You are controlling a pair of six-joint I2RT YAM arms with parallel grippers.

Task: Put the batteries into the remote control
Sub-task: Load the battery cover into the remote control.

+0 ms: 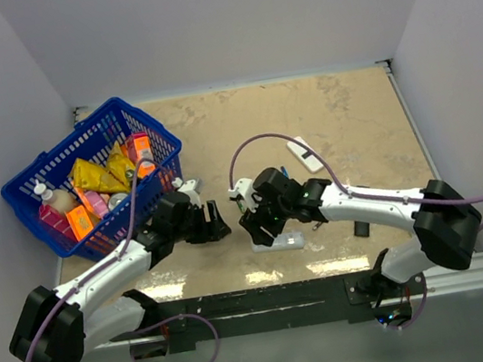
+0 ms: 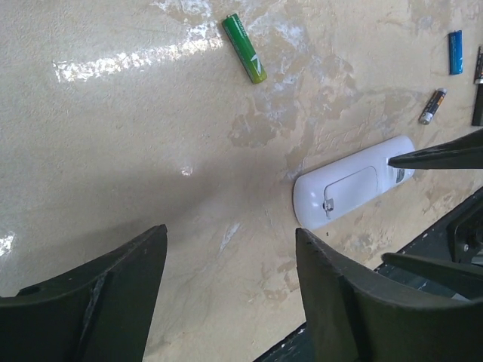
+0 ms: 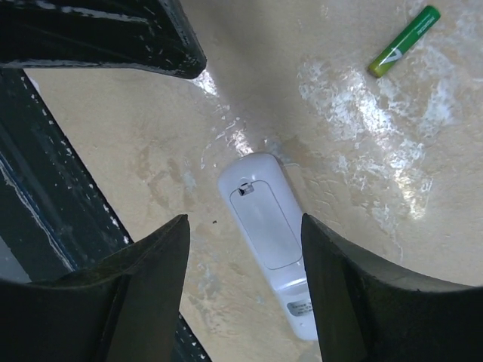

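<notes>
We see the remote control [image 3: 266, 226] near the table's [image 1: 351, 118] bottom edge, with open tabletop above. Both arms bend inward; the left gripper [image 2: 232, 232] and right gripper [image 3: 243, 220] gape, holding nothing.

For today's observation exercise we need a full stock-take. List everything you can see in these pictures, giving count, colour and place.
remote control: one, white, back side up, near table edge, below the right hand
batteries: four loose on the table: green battery, blue battery, silvery-dark battery, dark battery at the picture's edge
second remote: one, white with a dark stripe, far centre-right
basket: one, blue, far left, holding bottles and orange, yellow and pink packets
small dark object: one, beside the right arm, too small to identify
table: one, mottled beige
left hand: one, black, open
right hand: one, black, open
</notes>
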